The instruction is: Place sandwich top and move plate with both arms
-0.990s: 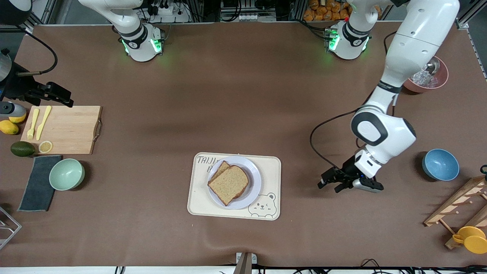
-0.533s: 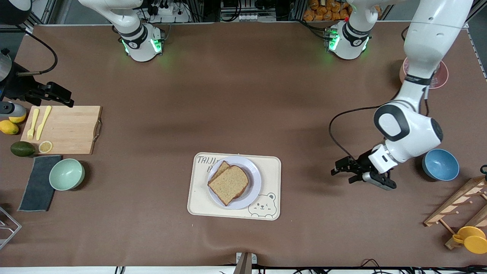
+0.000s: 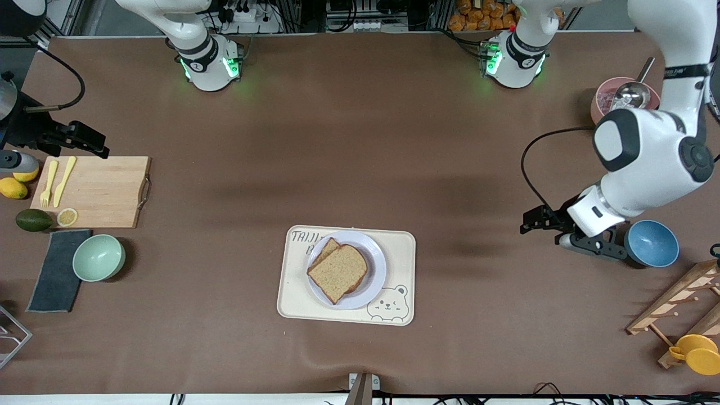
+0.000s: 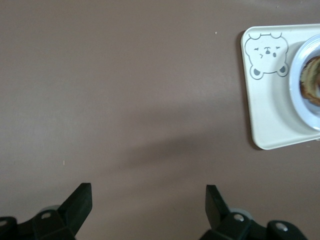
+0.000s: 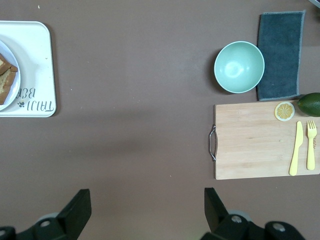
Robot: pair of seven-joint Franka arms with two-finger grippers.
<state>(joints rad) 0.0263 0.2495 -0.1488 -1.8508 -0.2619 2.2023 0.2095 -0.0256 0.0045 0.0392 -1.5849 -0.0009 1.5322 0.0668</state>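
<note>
**Sandwich top on plate, both grippers empty**

The sandwich top (image 3: pixel 338 273) is seen lying on the plate (image 3: pixel 376 254), which is set on the bear tray (image 3: pixel 400 247). The left gripper (image 3: pixel 531 220) is held over bare tabletop (image 3: pixel 360 140) beside the blue bowl (image 3: pixel 651 243), fingers (image 4: pixel 77 202) spread apart. The right gripper (image 5: pixel 145 212) is held high, fingers apart, empty.

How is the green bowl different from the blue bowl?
The green bowl is pale mint; the blue bowl is a deeper blue. The green bowl sits toward the right arm's end of the table beside a dark cloth, while the blue bowl sits toward the left arm's end, right by the left hand. Both are round, upright, look empty and seem about the same size.
</note>
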